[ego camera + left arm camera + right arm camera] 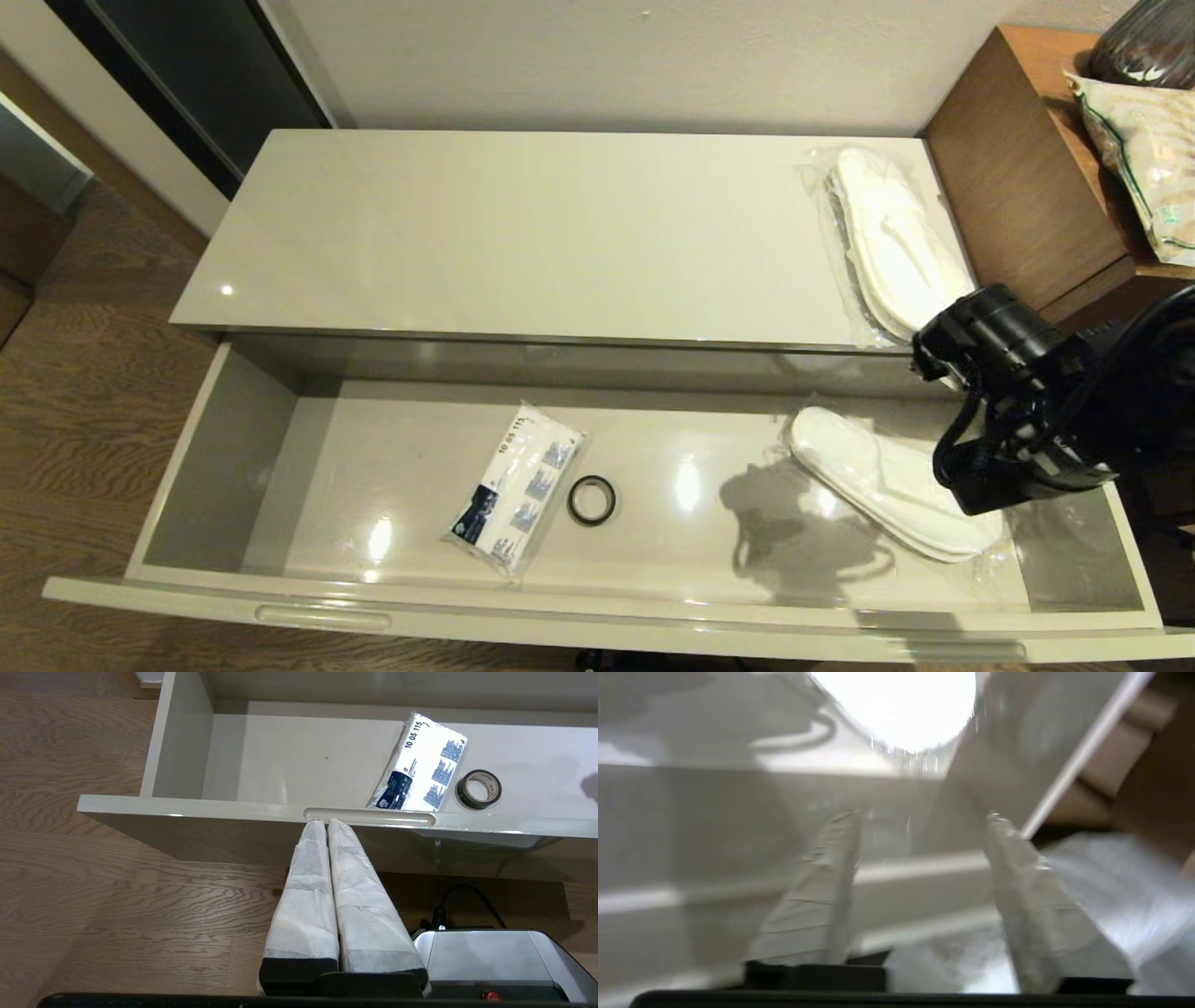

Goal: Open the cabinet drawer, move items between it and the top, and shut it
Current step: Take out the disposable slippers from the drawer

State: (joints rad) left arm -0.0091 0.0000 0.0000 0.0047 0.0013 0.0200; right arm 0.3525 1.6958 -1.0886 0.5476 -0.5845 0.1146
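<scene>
The cabinet drawer [597, 609] stands pulled wide open below the top [523, 233]. One wrapped pair of white slippers [896, 243] lies on the top's right end, close to its front edge. Another pair [878, 481] lies in the drawer's right end. My right arm [1018, 401] hangs over that end, between the two pairs, and hides its own fingers. In the right wrist view my right gripper [923, 815] is open with nothing between the fingers and clear plastic wrap [1111, 882] beside one. My left gripper [325, 821] is shut, its tips at the drawer front's handle slot [373, 817].
A blue-and-white printed packet [518, 485] and a small black ring [591, 500] lie in the drawer's middle. A taller brown wooden desk [1027, 168] with a bag [1144, 159] on it adjoins the cabinet's right end. Wooden floor lies to the left.
</scene>
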